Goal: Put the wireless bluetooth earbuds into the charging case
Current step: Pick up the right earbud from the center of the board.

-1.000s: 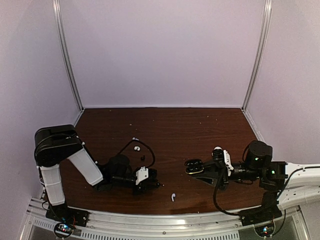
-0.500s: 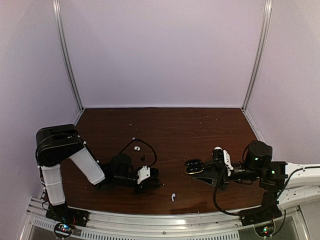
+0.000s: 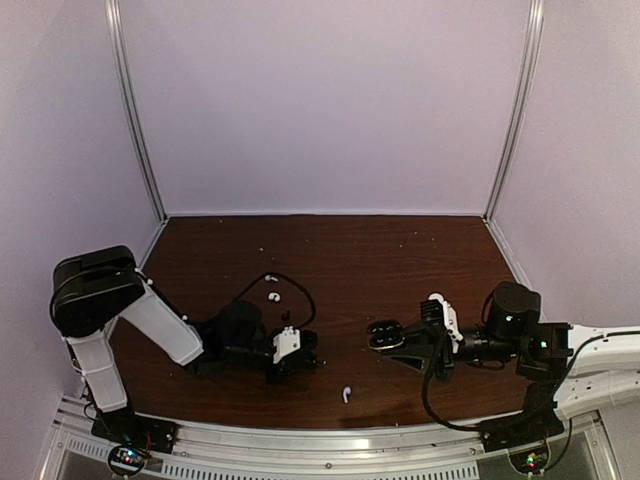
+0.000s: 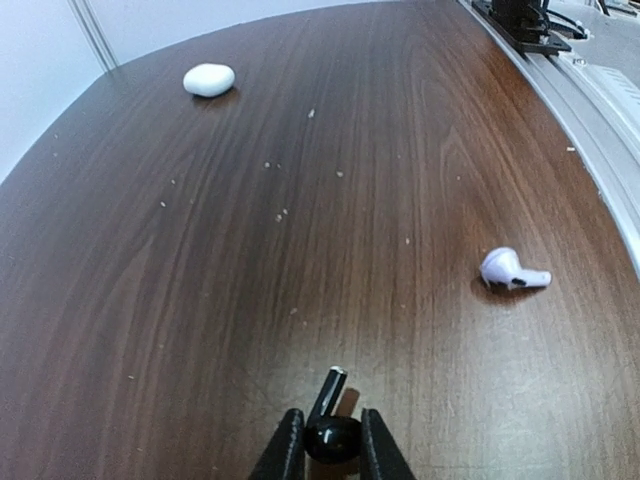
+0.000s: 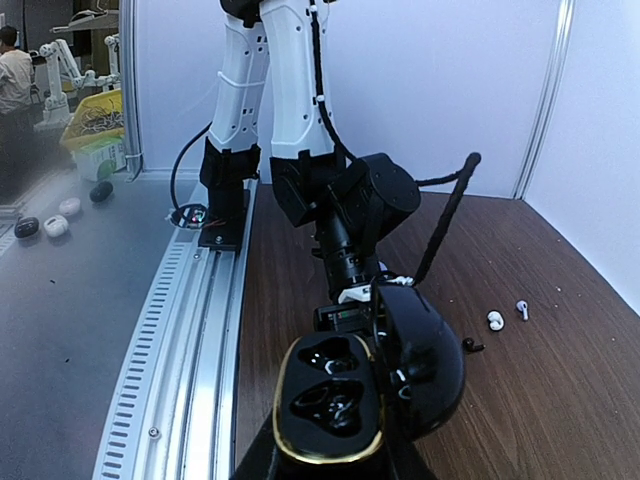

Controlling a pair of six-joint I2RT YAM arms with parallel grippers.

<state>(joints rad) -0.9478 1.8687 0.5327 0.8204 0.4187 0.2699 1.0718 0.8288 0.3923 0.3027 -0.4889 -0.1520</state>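
Observation:
In the left wrist view a black earbud [image 4: 333, 436] with a short stem sits between the fingers of my left gripper [image 4: 333, 445], which is shut on it low over the table. A white stemmed earbud [image 4: 513, 272] lies ahead to the right, also visible as a white earbud [image 3: 347, 393] near the front edge. My right gripper [image 5: 325, 465] is shut on the black charging case [image 5: 330, 400]. The case's lid stands open and both wells look empty. From above, the case [image 3: 383, 331] is held right of centre and my left gripper [image 3: 308, 358] is left of centre.
A second black earbud [image 5: 470, 345], a curled white bud [image 5: 494, 320] and a stemmed white bud [image 5: 521, 308] lie on the wood behind the left arm. A white pebble-like object [image 4: 209, 79] rests far ahead of the left gripper. The metal rail [image 3: 330, 440] runs along the front edge.
My left gripper's fingers have closed in onto the black earbud and the left arm's shoulder has swung left. The right arm with the case has barely moved.

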